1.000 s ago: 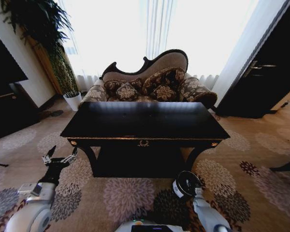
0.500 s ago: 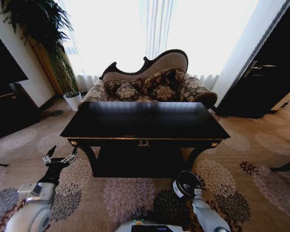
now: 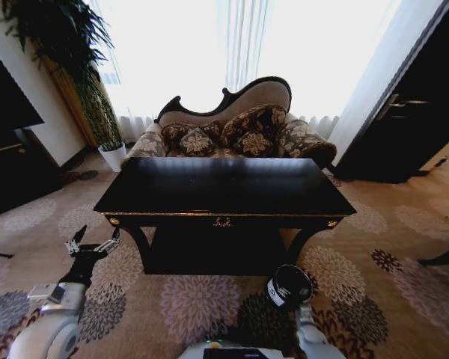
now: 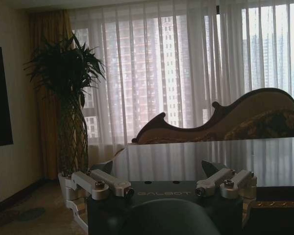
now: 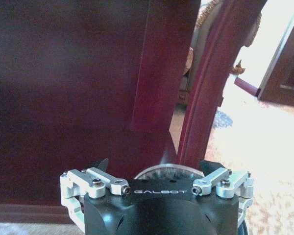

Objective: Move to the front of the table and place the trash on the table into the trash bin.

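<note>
**Robot raises its right arm before the table**

With its fingers spread wide and holding nothing, the left gripper (image 3: 92,247) hovers off the table's (image 3: 224,187) front-left corner. Right gripper (image 5: 159,188), also open and empty, is rising just above the bin (image 3: 289,286) on the carpet (image 3: 194,299) by the front-right leg.

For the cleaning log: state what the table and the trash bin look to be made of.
Table: probably wood under glossy black lacquer; the top mirrors the window, and the legs are carved in curves. Trash bin: dark and smooth with a white label, plastic or metal; I can't tell which.
</note>
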You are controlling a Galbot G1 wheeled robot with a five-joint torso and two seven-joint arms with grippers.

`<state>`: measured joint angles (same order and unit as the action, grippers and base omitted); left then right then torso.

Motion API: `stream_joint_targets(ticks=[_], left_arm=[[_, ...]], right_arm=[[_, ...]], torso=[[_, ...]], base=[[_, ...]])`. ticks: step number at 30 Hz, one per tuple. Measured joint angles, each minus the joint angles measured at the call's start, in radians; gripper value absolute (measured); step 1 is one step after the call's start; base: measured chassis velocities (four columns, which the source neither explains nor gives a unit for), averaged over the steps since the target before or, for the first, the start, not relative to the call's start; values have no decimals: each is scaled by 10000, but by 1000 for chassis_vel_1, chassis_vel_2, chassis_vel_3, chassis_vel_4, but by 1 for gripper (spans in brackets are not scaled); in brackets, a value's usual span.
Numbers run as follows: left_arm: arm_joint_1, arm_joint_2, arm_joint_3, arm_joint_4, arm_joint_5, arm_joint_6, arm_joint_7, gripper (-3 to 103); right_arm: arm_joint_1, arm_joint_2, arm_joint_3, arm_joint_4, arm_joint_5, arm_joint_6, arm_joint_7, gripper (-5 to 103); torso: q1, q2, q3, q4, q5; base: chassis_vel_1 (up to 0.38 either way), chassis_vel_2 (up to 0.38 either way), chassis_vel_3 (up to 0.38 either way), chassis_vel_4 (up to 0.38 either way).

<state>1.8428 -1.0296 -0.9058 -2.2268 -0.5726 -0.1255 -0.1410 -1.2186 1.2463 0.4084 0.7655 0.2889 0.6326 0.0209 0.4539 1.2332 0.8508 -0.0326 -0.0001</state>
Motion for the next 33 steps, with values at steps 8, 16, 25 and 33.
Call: stream_joint_targets(ticks=[8,16,25,33], left_arm=[[0,0,0,0,0,1,0,100],[0,0,0,0,0,1,0,100],[0,0,0,0,0,1,0,100],[0,0,0,0,0,1,0,100]], right_arm=[[-1811,108,424,2535,1052,71,-109,100],[-3727,365,1506,5900,1860,73,-704,100],[-5127,630,2847,8437,2151,-152,-1067,100],[-5476,102,3927,10844,3352,-2013,-1109,100]], torso=[[0,0,0,1,0],[0,0,0,2,-3],[0,1,0,1,-1],[-1,0,1,1,-2]], base=[[0,0,0,0],[0,0,0,0],[0,0,0,0],[0,0,0,0]])
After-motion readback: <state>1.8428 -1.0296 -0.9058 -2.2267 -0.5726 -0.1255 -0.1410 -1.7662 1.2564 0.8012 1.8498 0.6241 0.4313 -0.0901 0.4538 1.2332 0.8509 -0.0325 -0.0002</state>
